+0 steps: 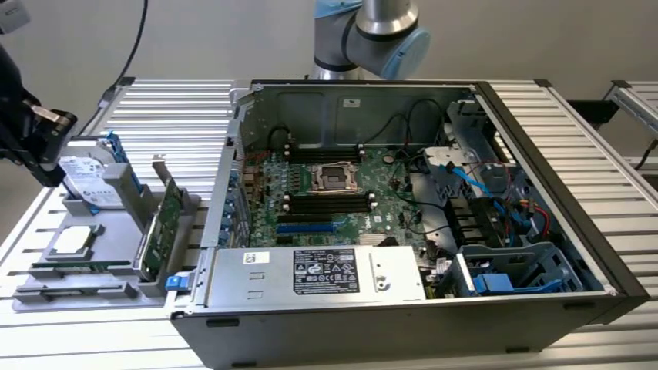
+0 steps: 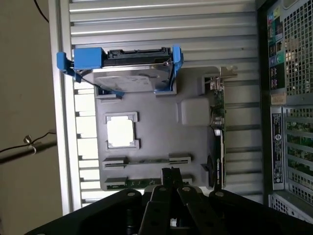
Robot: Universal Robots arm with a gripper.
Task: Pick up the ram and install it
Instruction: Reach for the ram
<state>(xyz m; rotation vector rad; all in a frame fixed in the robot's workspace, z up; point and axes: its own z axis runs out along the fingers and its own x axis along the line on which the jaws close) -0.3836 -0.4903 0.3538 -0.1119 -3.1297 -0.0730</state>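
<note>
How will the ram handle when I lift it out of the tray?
Probably stiff and light: the ram is a thin, narrow board. It seems to sit on edge in slots of the tray, so a crooked lift may bind. Its bare green board is likely fragile.

The arm point(image 1: 383, 35) reaches toward the exterior view's left. Its claw point(image 2: 171, 172) points downward, fingertips pressed together

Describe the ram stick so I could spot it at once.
Beside the open computer case, on the exterior view's left, sits a grey tray. At its end farthest from the blue-framed hard drive lies the ram: a thin green strip, much narrower than the tall bracketed card alongside.
</note>
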